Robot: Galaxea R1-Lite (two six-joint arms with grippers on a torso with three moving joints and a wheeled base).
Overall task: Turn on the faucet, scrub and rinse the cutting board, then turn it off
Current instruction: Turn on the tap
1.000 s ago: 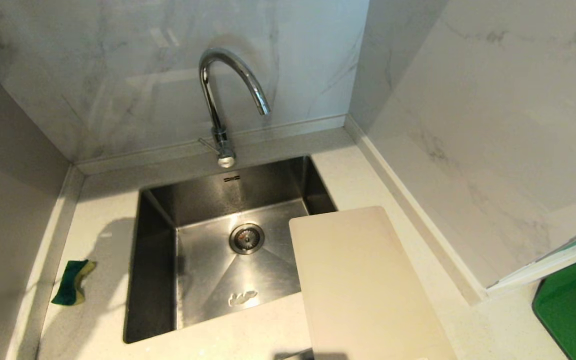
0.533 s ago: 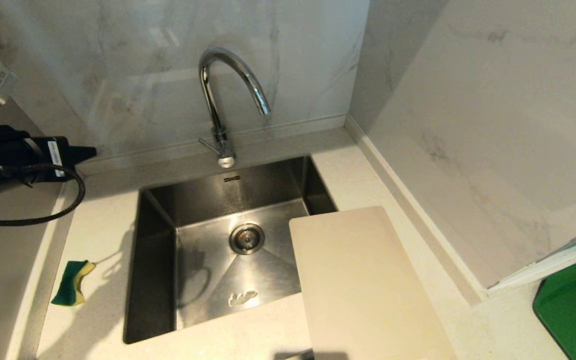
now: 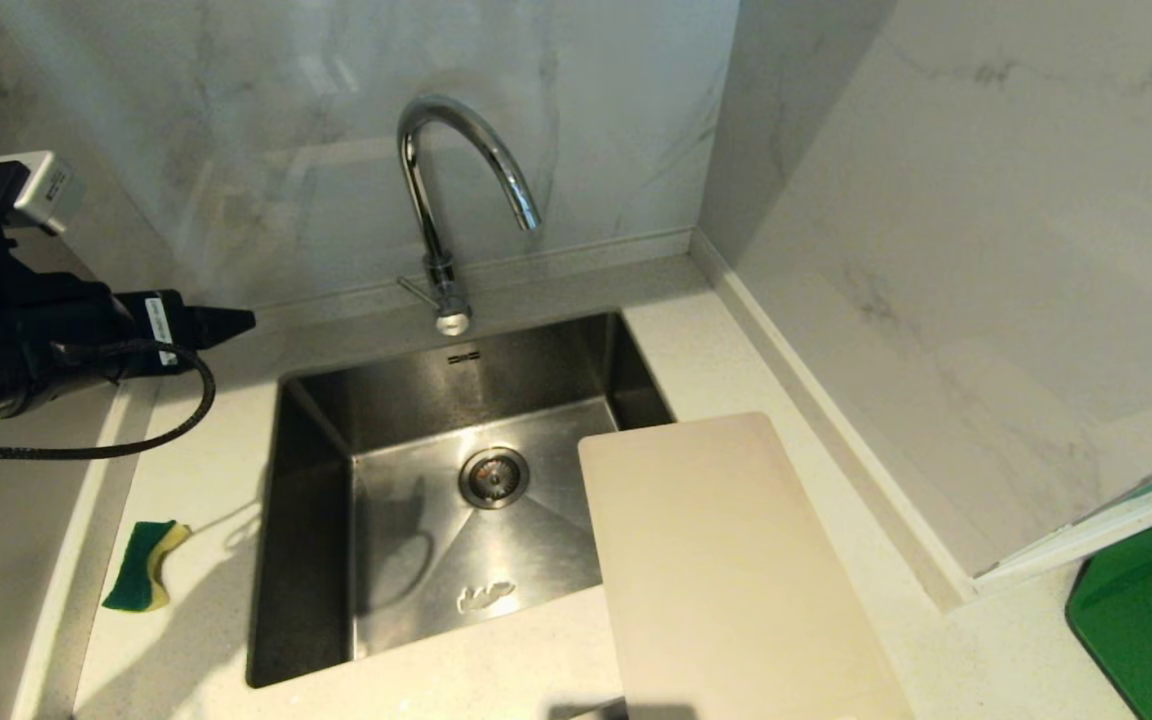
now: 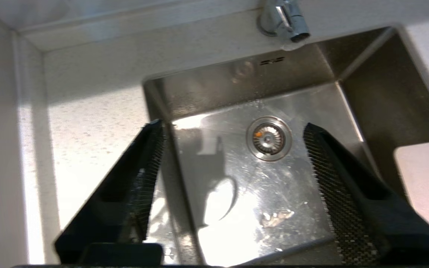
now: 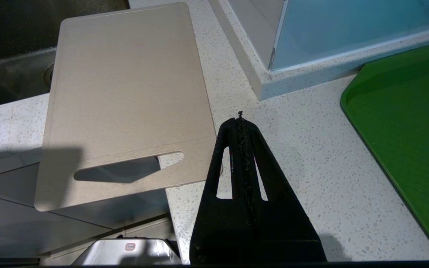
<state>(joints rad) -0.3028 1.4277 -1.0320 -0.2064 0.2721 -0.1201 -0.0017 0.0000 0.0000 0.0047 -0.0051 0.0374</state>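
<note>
Left gripper (image 4: 233, 160) hung above the left part of the sink (image 3: 316, 560), its two black fingers (image 4: 333, 178) spread wide with nothing between them; in the head view only one fingertip and the arm showed, left of the sink's far corner. Right gripper (image 5: 240, 116) was pressed shut and empty, poised over the speckled table (image 5: 304, 156) to the right of the sink, just beside the cutting board's handle end.

One stainless sink sat in the table, holding a single round drain strainer (image 3: 494, 477) at the middle of its floor and a small pale smear nearer its front wall. One cream-white cutting board (image 3: 726, 570) lay flat at the sink's right side, its far left corner overhanging the basin, its slot handle (image 5: 125, 169) at the near end past the table's front edge. One chrome faucet (image 3: 446, 200) stood behind the sink's back rim, spout arched over the basin, a thin lever (image 3: 414, 287) at its base; no water ran. One green and yellow sponge (image 3: 144, 566) lay on the table left of the sink. One green tray (image 3: 1151, 610) lay well to the right of the sink.
</note>
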